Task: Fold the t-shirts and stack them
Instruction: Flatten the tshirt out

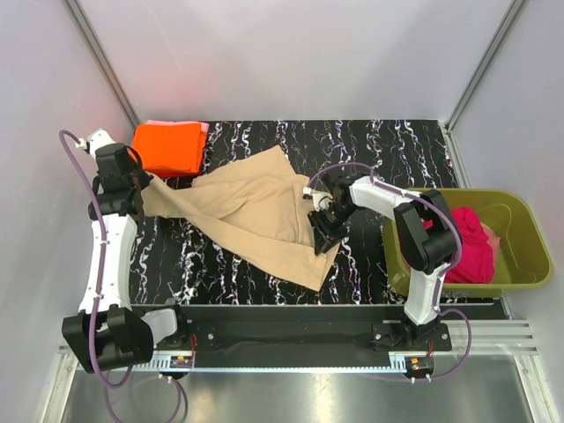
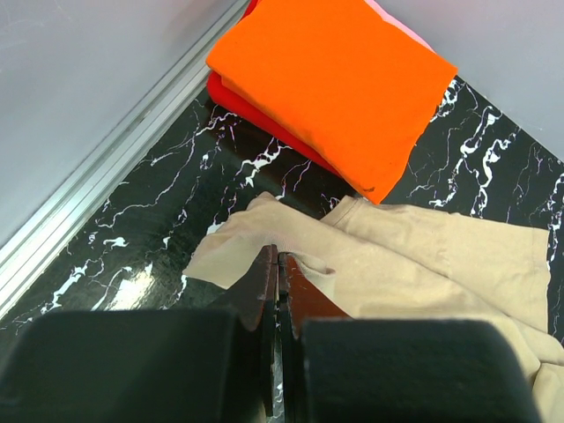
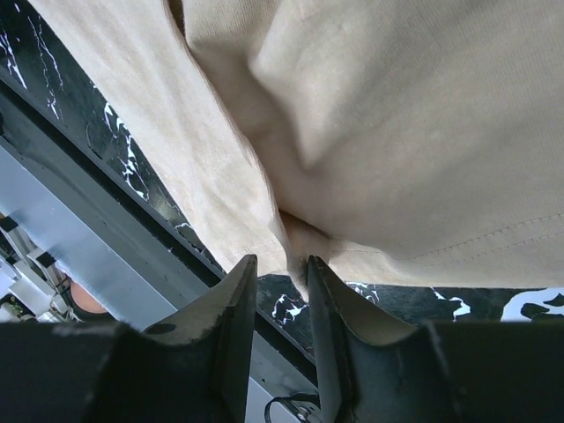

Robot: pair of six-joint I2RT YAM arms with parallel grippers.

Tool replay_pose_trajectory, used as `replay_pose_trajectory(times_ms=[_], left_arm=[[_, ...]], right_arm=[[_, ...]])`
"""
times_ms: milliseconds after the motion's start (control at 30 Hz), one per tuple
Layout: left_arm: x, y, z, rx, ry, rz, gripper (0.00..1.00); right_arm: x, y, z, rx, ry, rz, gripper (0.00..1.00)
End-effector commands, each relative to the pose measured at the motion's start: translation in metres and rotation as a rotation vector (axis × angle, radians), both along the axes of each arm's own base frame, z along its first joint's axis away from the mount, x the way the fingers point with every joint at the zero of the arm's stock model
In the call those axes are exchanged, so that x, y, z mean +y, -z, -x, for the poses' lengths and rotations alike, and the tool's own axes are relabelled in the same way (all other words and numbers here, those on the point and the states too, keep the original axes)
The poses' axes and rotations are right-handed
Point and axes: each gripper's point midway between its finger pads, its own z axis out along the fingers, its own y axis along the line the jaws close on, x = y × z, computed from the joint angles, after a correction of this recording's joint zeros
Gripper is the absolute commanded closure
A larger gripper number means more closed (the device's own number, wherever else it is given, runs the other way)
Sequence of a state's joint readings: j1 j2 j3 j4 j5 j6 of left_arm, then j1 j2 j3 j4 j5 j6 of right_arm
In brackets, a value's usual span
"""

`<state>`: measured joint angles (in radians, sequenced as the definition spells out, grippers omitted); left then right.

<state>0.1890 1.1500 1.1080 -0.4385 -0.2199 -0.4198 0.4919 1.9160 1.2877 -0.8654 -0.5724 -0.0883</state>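
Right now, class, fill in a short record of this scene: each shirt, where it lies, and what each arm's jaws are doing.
tan t-shirt: spread rumpled across the black marble table
orange t-shirt: folded, far left corner, on top of a pink one
magenta t-shirt: bunched in the olive tub
left jaws: shut on the tan shirt's left corner
right jaws: slightly apart, a tan fold between their tips

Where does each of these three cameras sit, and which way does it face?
Top: above and behind, facing down on the table; left arm and right arm show.
Left wrist: rides its arm, facing past shut fingers toward the orange t-shirt.
Right wrist: rides its arm, facing down past parted fingers.
Shared: all see the tan t-shirt.
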Motion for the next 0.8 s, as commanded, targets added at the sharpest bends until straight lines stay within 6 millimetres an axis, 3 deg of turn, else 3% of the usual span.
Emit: replay_pose_trajectory(times_ms=[0,767], left_arm=[[0.0,-0.013,-0.011,-0.068,0.009,0.003,1.0],[-0.005,-0.009,-0.013,-0.068,0.033,0.017,1.0]], right_arm=[[0.0,-0.006,0.001,-0.02,0.003,0.009,0.64],[-0.004,0.008,0.006,0.014,0.006,0.044,0.64]])
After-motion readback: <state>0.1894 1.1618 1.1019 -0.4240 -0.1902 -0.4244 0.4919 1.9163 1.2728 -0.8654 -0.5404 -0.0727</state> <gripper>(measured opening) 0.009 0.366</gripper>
